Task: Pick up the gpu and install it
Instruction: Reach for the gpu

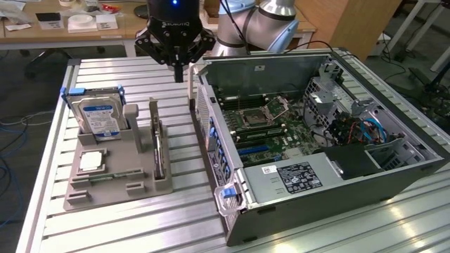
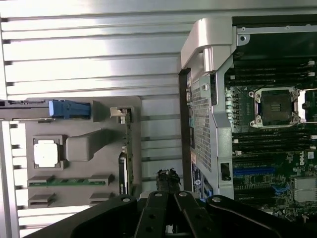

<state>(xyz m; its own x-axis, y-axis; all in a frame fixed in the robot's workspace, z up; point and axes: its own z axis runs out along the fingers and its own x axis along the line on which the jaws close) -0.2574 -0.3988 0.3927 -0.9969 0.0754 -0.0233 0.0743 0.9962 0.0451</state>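
The exterior view is taking in the arm's grey-and-blue joints (image 1: pixel 264 21) and the open computer case (image 1: pixel 338 203) at the exterior view's right. The wrist view is looking down on the gpu's thin top edge (image 2: pixel 125 168).

The arm is hanging upright at the exterior view's upper centre. Its gripper (image 1: pixel 179 78), pinched closed on nothing, is hovering between the grey holder (image 1: pixel 119 176) and the case.

The gpu (image 1: pixel 158 153) is standing on edge in the holder, near the hard drive (image 1: pixel 98 118).

"ROBOTIQ" is showing on the gripper body.
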